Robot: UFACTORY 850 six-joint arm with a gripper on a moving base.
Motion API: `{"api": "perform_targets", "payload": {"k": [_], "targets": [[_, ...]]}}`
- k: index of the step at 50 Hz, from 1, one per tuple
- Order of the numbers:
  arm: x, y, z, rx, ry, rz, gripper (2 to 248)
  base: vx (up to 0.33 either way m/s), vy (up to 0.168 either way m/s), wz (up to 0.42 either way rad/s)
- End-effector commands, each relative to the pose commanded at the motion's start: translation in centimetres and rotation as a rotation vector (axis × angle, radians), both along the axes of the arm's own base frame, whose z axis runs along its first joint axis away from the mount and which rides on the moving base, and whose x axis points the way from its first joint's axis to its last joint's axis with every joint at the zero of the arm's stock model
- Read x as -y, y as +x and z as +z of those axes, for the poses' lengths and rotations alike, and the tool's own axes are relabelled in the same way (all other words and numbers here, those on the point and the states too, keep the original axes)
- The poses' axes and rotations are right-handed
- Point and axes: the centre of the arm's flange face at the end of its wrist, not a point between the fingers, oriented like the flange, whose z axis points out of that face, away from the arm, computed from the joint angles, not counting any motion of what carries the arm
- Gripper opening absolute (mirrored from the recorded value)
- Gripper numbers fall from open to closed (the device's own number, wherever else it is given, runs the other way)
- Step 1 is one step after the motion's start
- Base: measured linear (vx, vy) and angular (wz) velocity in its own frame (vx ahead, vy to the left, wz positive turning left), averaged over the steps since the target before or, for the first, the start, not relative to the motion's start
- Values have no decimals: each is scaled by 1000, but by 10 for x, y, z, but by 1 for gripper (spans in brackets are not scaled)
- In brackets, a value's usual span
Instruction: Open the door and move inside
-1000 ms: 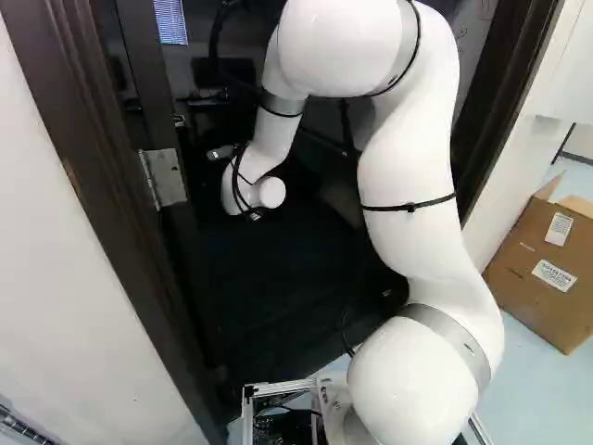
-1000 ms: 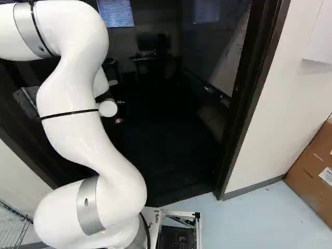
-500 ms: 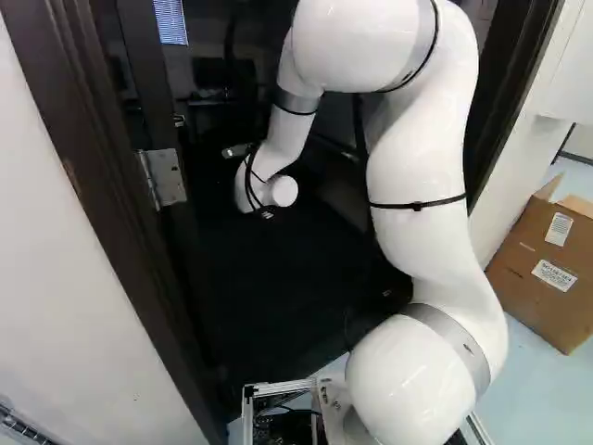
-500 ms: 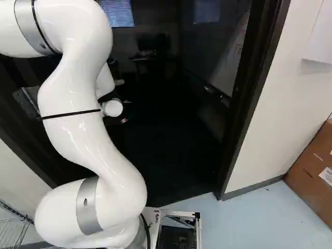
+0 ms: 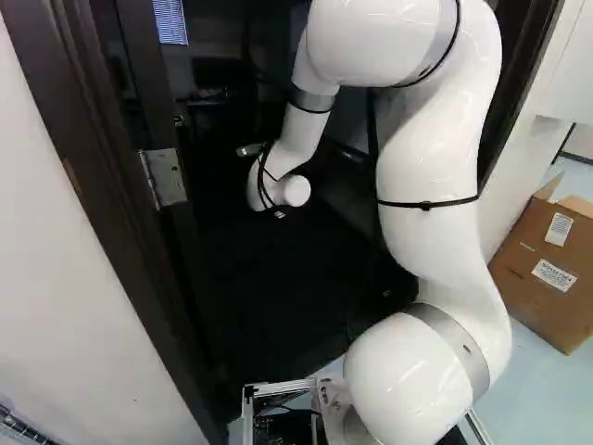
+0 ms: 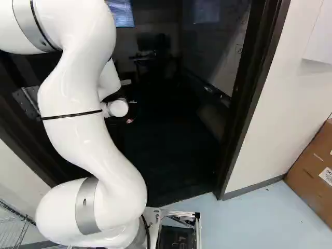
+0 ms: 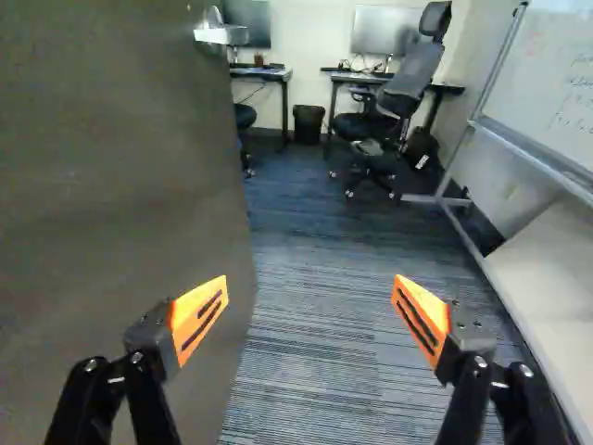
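Left base view, going across: white wall (image 5: pixel 65 260) first; dark door frame (image 5: pixel 102 185) next, metal hinge (image 5: pixel 165 178) on the dark upright beside it; blinds (image 5: pixel 170 20) far inside, above the hinge; white arm (image 5: pixel 431 167) right of the middle, its wrist end reaching in through the doorway; cardboard box (image 5: pixel 547 273) at the right, on the pale floor (image 5: pixel 542 399) outside, flap up.

Right base view: arm on the left; gripper (image 6: pixel 130 111) small and dark just past the wrist end; dark room behind; other side of the frame, then white wall, then the box at the far right.

Wrist view, same order: door (image 7: pixel 120 204) standing open, its broad face filling the side by one finger; can't tell if they touch; lever handle (image 7: pixel 222 35) up near its free edge; jaws spread wide, nothing pinched, orange pads (image 7: pixel 199 317) facing each other across a gap; striped carpet (image 7: pixel 315 352) seen between them; ahead, two desks (image 7: pixel 264 74) with monitors (image 7: pixel 383 30), black bin (image 7: pixel 309 123) between the desks, office chair (image 7: pixel 403 83) at the farther-over desk; whiteboard (image 7: pixel 547 83) on a stand past the other finger, along the wall.
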Motion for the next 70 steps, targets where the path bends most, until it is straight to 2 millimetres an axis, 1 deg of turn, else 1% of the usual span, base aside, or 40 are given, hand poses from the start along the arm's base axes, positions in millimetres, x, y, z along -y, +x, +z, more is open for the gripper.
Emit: {"api": "perform_targets", "payload": {"k": [12, 26, 39, 55, 70], "targets": [[17, -2, 1, -4, -1, -30, 247, 0, 0, 0], [20, -4, 2, -4, -1, -35, 247, 0, 0, 0], [29, -12, 5, -5, 1, -51, 247, 0, 0, 0], [47, -29, 12, -7, 4, -85, 247, 0, 0, 0], [71, -55, 20, -10, 9, -132, 247, 0, 0, 0]]}}
